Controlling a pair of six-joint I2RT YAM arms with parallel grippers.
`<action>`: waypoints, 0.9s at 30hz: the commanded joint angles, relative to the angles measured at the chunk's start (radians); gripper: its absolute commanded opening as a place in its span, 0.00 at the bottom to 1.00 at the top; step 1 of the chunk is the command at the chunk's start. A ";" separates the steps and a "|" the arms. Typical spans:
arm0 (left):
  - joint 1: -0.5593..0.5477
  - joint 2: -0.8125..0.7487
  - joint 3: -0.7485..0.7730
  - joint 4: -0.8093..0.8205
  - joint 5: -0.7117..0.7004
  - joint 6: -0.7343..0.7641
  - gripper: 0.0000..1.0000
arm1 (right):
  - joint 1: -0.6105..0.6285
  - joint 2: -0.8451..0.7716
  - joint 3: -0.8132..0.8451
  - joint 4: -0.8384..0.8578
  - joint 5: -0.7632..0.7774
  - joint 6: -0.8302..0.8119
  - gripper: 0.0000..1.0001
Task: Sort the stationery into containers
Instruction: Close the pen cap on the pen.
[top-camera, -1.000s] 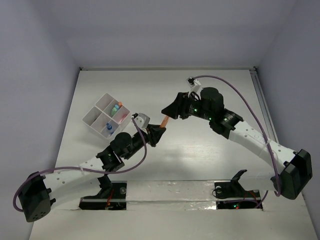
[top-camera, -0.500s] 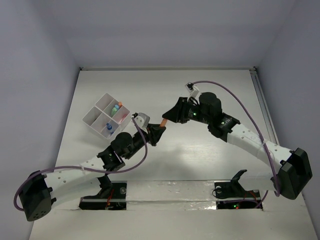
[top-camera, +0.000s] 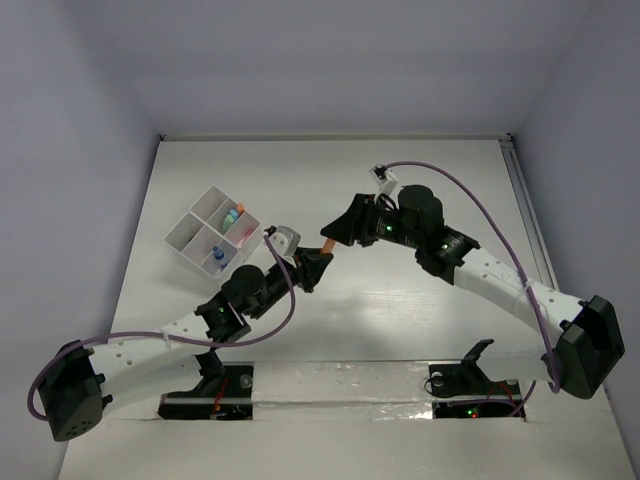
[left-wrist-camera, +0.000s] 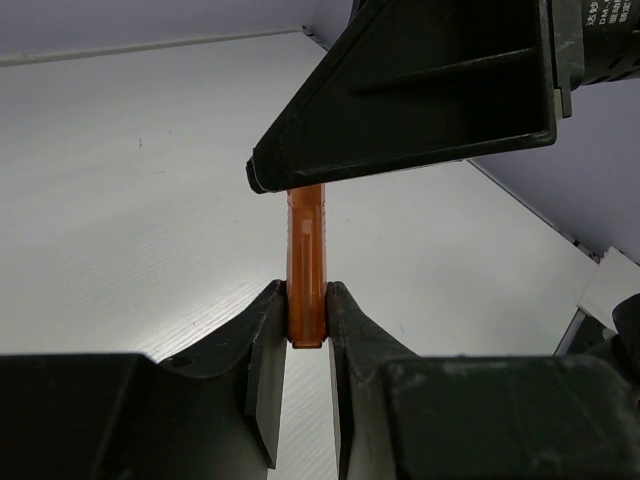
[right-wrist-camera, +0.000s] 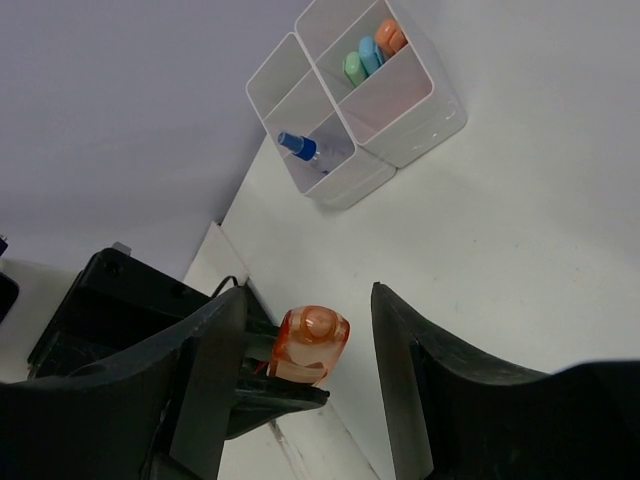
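An orange marker (top-camera: 328, 243) is held above the table between the two grippers. My left gripper (left-wrist-camera: 306, 300) is shut on its near end (left-wrist-camera: 306, 260). My right gripper (right-wrist-camera: 308, 300) is open, its jaws standing either side of the marker's far end (right-wrist-camera: 312, 345), which lies closer to one finger with a clear gap to the other. The white joined containers (top-camera: 190, 232) stand to the left of both grippers. One compartment holds green, blue and orange markers (right-wrist-camera: 372, 55). Another holds a blue-white tube (right-wrist-camera: 300, 148).
The white table (top-camera: 420, 170) is walled at the back and sides. My left arm (top-camera: 150, 345) reaches across the near left and my right arm (top-camera: 500, 280) across the right. A purple cable (top-camera: 470, 190) loops over the right arm.
My right wrist has shifted slightly toward the near side. The orange marker stays in my left gripper, which has barely moved.
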 joint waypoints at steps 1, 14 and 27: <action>-0.013 -0.005 0.040 0.071 -0.007 0.000 0.00 | 0.008 -0.028 -0.013 0.082 0.010 0.003 0.59; -0.013 -0.009 0.038 0.077 -0.027 0.005 0.00 | 0.028 -0.008 -0.048 0.133 0.009 0.023 0.16; -0.022 -0.089 0.103 0.083 -0.111 -0.003 0.00 | 0.166 0.038 -0.180 0.325 0.045 0.070 0.03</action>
